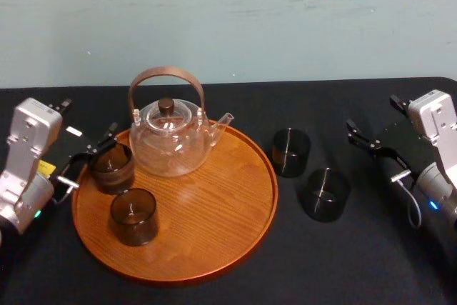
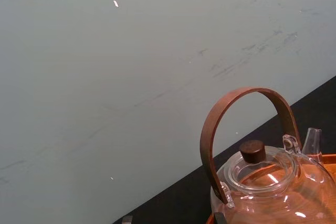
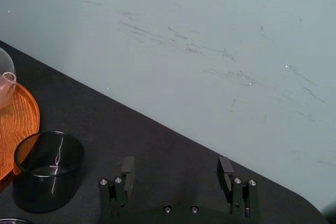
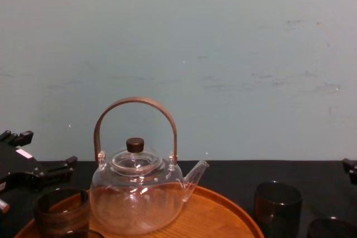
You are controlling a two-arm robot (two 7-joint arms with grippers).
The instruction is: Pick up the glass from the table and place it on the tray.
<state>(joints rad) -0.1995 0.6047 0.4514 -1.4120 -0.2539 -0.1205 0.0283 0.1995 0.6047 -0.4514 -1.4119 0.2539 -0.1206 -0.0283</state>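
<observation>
Work looks partly done. Two small dark see-through glasses stand on the big round orange-brown wooden tray (image 1: 214, 248). The back glass (image 1: 112, 169) is close to the tray's left rim, and the front glass (image 1: 133, 217) is just beside it, nearer the robot. The clear glass teapot (image 1: 171, 141) with the brown curved handle stands on the tray too, right by the back glass.

Your left claw (image 1: 89, 156) is at the back glass with its fingers spread wide. It does not seem to squeeze the glass, but you can't tell if a finger touches it.

Two more dark glasses stand on the flat black tabletop (image 1: 371, 262), to the right of the tray. The far glass (image 1: 291, 152) is near the tray's rim, and the outer glass (image 1: 324, 195) is just beside it. Your right claw (image 3: 176, 169) is to the right of them — wide open, holding nothing.

All four glasses look empty, and so does the teapot. So I think this is what is left: lift a glass off the tabletop and set it on the bare wood at the tray's right side.
</observation>
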